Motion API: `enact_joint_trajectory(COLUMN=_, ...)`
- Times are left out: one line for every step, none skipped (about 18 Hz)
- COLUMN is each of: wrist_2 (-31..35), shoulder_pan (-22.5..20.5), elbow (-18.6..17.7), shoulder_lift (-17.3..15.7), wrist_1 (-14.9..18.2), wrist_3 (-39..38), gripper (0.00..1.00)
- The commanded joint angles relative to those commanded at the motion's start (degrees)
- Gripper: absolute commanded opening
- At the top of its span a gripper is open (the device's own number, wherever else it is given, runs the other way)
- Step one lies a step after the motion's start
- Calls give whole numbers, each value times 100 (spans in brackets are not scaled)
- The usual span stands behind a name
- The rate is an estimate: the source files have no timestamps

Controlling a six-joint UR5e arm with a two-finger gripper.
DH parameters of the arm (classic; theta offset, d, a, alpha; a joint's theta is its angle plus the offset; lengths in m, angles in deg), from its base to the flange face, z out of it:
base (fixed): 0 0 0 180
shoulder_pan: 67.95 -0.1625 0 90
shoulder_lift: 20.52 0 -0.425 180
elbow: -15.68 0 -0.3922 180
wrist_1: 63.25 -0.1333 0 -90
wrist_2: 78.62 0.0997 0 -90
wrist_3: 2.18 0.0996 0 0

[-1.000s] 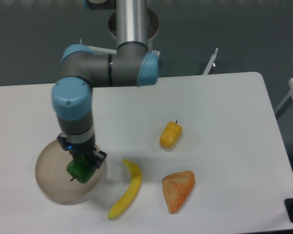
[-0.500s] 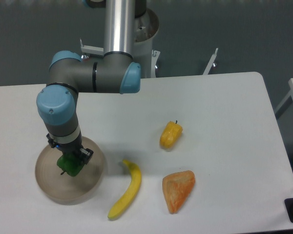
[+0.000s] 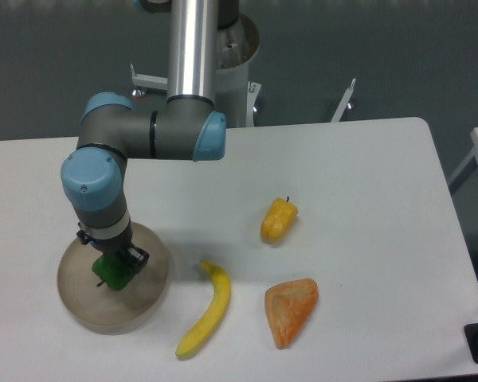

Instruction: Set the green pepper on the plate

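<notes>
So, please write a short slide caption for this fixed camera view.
Gripper holding the green pepper over the plate, with banana nearby.

On the table point(image 3: 366, 175): one plate point(image 3: 76, 298), one green pepper point(image 3: 111, 272), one yellow pepper point(image 3: 279, 220), one banana point(image 3: 207, 312), one orange wedge-shaped item point(image 3: 291, 310). Two peppers total.

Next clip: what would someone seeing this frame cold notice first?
The grey and blue arm fills the left side, its gripper reaching down with the green pepper between its fingers over the middle of the beige plate at the table's front left. To the right, on the white table, lie a banana, a yellow pepper and an orange wedge.
</notes>
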Motion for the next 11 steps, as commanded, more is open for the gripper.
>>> enact_joint_trajectory(wrist_2=0, shoulder_pan=0, elbow=0, shoulder_lift=0, wrist_1=0, wrist_3=0, gripper=40)
enact_joint_trajectory(wrist_2=0, shoulder_pan=0, elbow=0, shoulder_lift=0, wrist_1=9, wrist_3=0, gripper=40)
enact_joint_trajectory(wrist_2=9, shoulder_pan=0, elbow=0, shoulder_lift=9, wrist_1=0, wrist_3=0, gripper=40)
enact_joint_trajectory(wrist_2=9, shoulder_pan=0, elbow=-9, shoulder_lift=17, wrist_1=0, wrist_3=0, gripper=40)
enact_joint_trajectory(wrist_2=9, shoulder_pan=0, elbow=-26, shoulder_lift=26, wrist_1=0, wrist_3=9, gripper=40)
enact_joint_trajectory(wrist_2=26, shoulder_pan=0, elbow=-53, shoulder_lift=35, wrist_1=-9, wrist_3=9, gripper=40)
enact_joint_trajectory(wrist_2=35, shoulder_pan=0, elbow=-53, shoulder_lift=44, wrist_1=-9, wrist_3=9, gripper=40)
enact_joint_trajectory(wrist_2=35, shoulder_pan=0, elbow=-53, shoulder_lift=44, wrist_1=-9, wrist_3=9, gripper=40)
enact_joint_trajectory(wrist_2=44, shoulder_pan=0, elbow=-62, shoulder_lift=53, wrist_1=-9, wrist_3=9, gripper=40)
enact_joint_trajectory(wrist_2=44, shoulder_pan=0, elbow=-62, shoulder_lift=53, wrist_1=-9, wrist_3=0, gripper=40)
enact_joint_trajectory(wrist_2=35, shoulder_pan=0, elbow=-62, shoulder_lift=44, wrist_1=-9, wrist_3=0, gripper=40)
